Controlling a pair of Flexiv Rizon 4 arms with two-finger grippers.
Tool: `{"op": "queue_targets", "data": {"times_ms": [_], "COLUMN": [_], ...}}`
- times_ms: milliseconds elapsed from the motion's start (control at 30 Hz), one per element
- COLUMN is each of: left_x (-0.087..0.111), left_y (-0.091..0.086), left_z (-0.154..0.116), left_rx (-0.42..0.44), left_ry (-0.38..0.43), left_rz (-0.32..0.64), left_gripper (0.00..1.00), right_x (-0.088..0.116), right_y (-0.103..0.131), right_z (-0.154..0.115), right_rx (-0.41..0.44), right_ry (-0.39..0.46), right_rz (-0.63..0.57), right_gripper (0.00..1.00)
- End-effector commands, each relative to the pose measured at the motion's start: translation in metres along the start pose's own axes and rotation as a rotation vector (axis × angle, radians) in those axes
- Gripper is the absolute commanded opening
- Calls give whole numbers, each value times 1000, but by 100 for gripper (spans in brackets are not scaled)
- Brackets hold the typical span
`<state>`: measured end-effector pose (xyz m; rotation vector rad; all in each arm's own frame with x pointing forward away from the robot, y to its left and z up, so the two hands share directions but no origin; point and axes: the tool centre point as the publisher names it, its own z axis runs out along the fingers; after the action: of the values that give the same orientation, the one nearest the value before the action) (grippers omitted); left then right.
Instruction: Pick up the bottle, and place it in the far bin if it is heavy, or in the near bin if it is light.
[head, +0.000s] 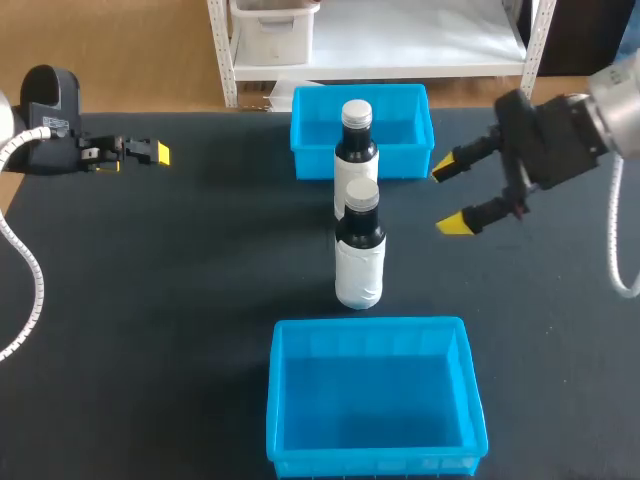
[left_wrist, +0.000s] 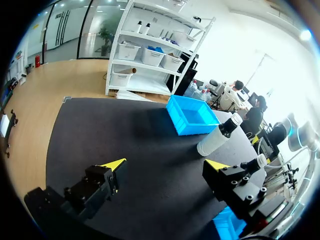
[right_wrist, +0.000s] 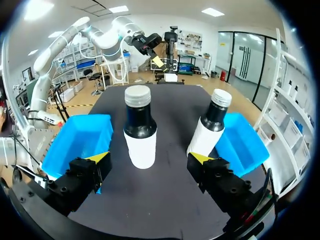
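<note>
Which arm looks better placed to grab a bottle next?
The right, probably: the right gripper is open, close beside the near bottle and facing it; the left gripper is far off.

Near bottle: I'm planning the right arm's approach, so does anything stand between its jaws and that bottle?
Nothing visible does. The open jaws face the near bottle across bare table; the far bottle stands off to one side, by the far bin.

I'm looking at a black table (head: 150, 300) on a light wooden floor (head: 120, 50). A white shelf rack (head: 400, 40) holding pale storage boxes (head: 270, 25) stands just past the table's far edge. Bright ceiling panels (right_wrist: 212, 11) light the room, and I see glass doors (right_wrist: 245, 60) in a far wall.
</note>
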<state>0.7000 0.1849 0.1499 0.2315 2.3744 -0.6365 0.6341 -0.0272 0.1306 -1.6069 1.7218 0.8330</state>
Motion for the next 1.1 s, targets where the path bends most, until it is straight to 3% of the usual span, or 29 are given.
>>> {"op": "queue_targets", "data": {"times_ms": [33,600,1100], "left_x": [0,0,0], "left_y": [0,0,0], "left_z": [0,0,0], "left_rx": [0,0,0], "left_ry": [0,0,0], "left_rz": [0,0,0], "left_gripper": [100,100,100], "right_x": [-5,-38,-48], "right_y": [-8,13,17], "right_z": [13,59,83], "right_rx": [-20,-88,-114], "right_ry": [-14,-41,-35], "right_rz": [7,28,29], "right_gripper": [100,100,100]}}
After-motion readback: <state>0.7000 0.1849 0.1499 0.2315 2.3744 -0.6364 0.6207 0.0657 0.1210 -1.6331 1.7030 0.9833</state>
